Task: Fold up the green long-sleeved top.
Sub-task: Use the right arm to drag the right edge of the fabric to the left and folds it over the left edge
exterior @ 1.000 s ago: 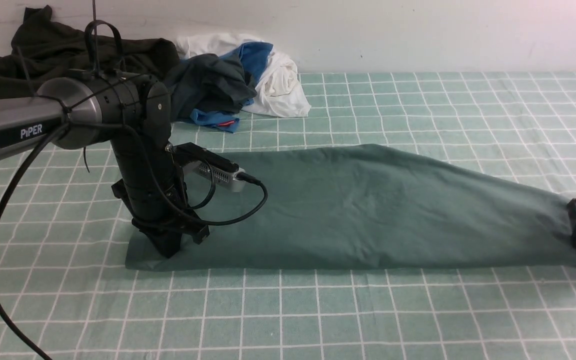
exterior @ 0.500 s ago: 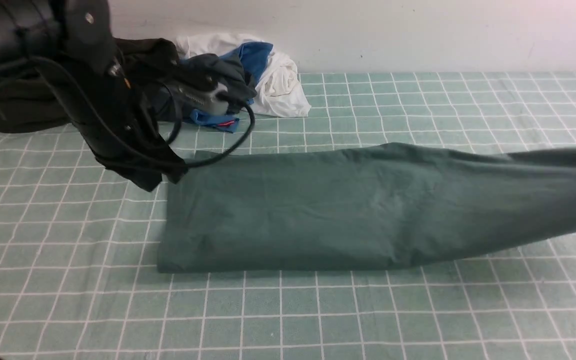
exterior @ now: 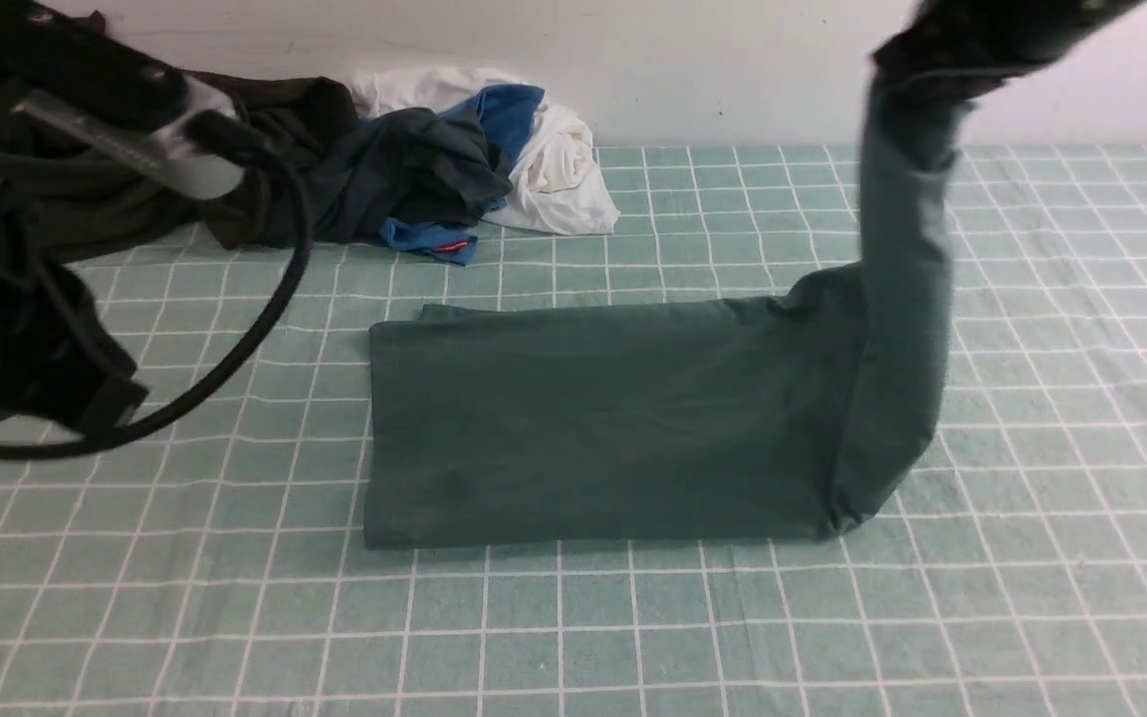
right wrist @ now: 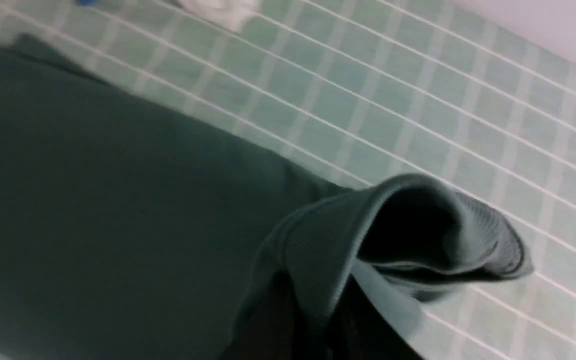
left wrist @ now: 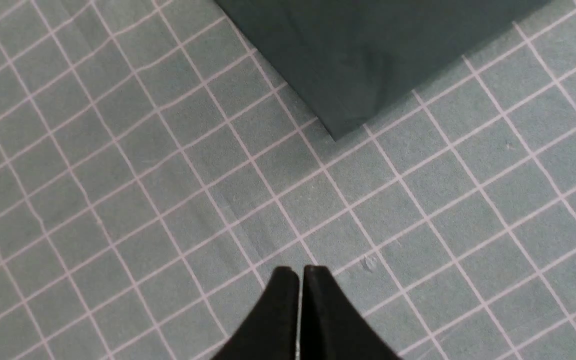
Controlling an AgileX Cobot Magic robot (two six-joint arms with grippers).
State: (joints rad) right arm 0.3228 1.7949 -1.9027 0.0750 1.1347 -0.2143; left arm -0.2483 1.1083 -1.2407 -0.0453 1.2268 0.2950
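Slippage is possible, as the right gripper (right wrist: 313, 320) pinches only the ribbed edge of the sage-green knit long-sleeved top (exterior: 613, 418) lying half-lifted on the checked green tablecloth (exterior: 633, 637); the left gripper (left wrist: 300, 274) is pressed together, empty.

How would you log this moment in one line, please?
left tool: shut, empty | right tool: shut on green top, one end raised
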